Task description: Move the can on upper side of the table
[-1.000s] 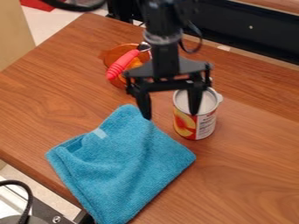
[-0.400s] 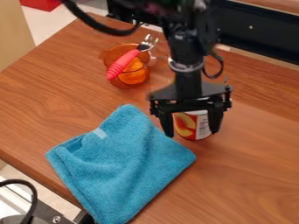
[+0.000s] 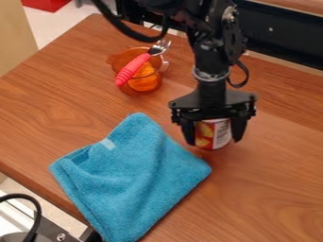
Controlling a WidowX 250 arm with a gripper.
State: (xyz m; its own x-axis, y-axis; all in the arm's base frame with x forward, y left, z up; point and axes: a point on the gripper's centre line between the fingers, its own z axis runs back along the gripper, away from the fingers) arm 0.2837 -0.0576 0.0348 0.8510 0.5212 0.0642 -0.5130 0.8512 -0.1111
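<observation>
Fingers (image 3: 189,133), black and angular, stand released around the round metal can (image 3: 213,134); near it, one fuzzy blue cloth (image 3: 129,177) lies folded on the wood-grained tabletop (image 3: 265,189).

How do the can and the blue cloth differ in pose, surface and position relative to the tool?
The can stands upright; the blue cloth lies folded and flat.
The can has a red, yellow and white printed label, while the cloth is plain apart from a pale tag.
The can is between the fingers of the tool, while the cloth lies off to one side.
Both rest on the wooden table.
</observation>
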